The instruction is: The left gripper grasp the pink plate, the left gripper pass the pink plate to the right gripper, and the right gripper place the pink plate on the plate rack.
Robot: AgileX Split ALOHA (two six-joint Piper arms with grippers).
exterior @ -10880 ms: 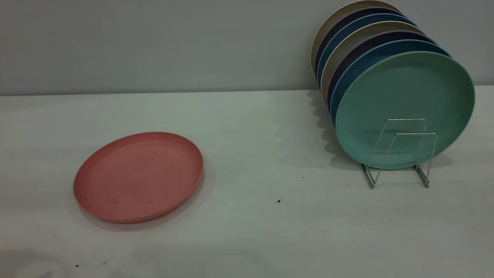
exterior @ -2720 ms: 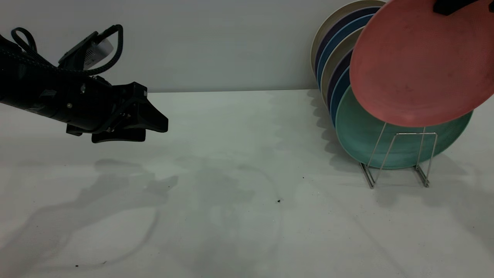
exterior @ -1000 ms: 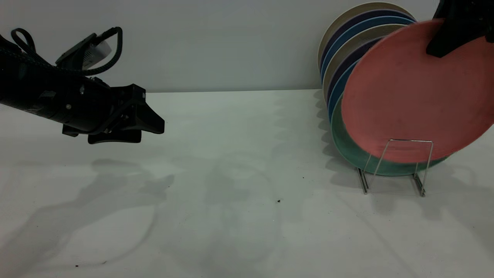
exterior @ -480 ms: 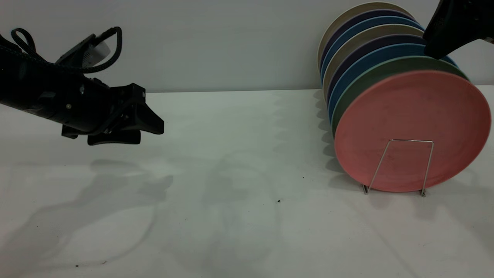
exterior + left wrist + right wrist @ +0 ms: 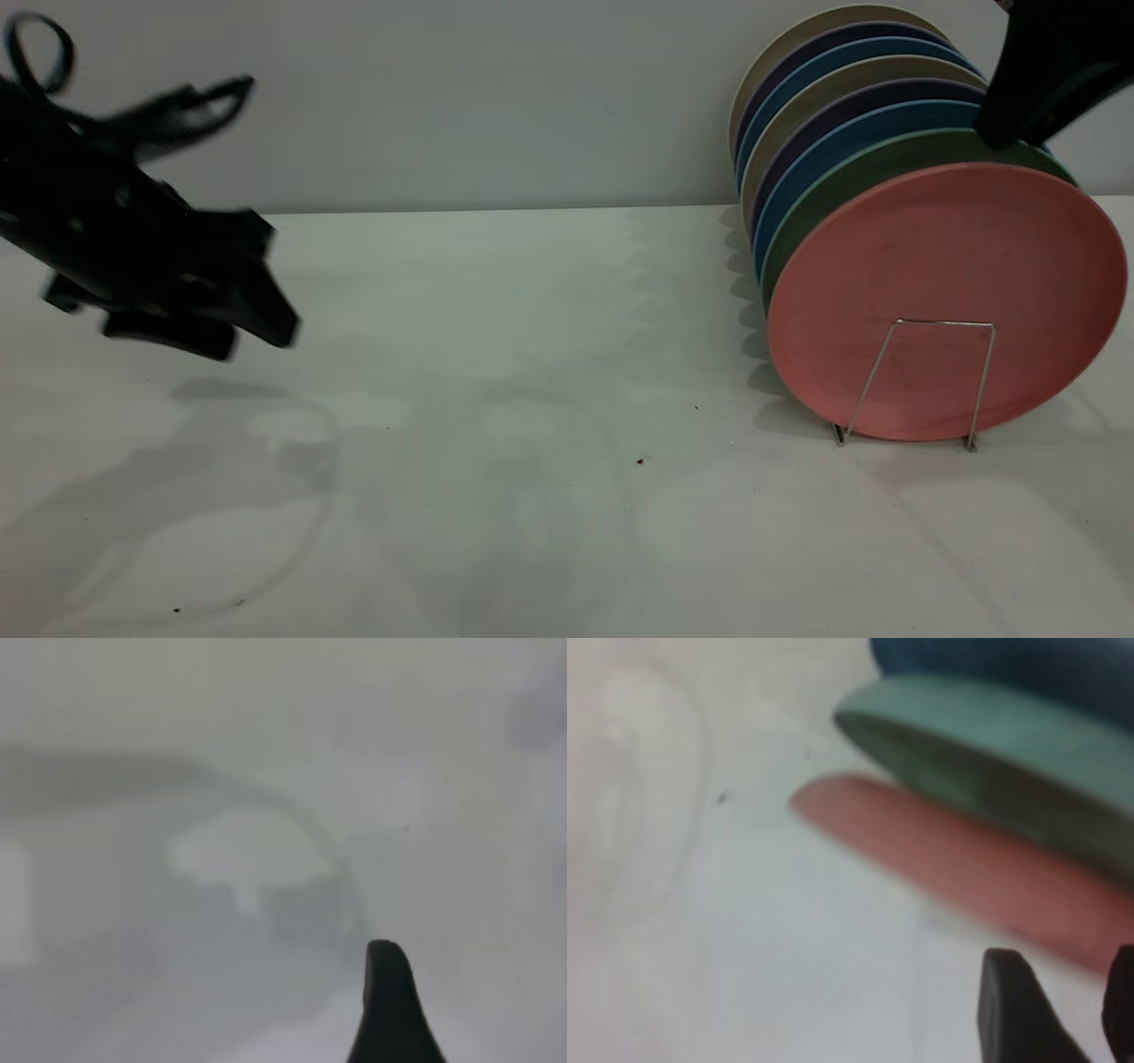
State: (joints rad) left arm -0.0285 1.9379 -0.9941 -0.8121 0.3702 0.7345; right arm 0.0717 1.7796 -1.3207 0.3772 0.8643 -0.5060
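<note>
The pink plate [image 5: 946, 292] stands on edge in the plate rack [image 5: 941, 322], in front of the other plates and behind the rack's front wire loop. My right gripper [image 5: 1010, 133] hangs just above the plates' top edge, open and clear of the pink plate. In the right wrist view the pink plate [image 5: 966, 868] lies beyond the right gripper [image 5: 1063, 992], with nothing between the fingers. My left gripper [image 5: 257, 341] hovers above the table at the far left, open and empty. One of its fingers [image 5: 388, 1001] shows over bare table in the left wrist view.
A mint-green plate [image 5: 850, 173] stands right behind the pink one, then blue, dark and beige plates [image 5: 797, 80] lean back to the wall. Small dark specks [image 5: 640, 461] dot the white table [image 5: 549, 354] between the arms.
The left arm has swung left and downward, away from the middle. The pink plate stays seated in the rack, and the right gripper has barely shifted above it.
</note>
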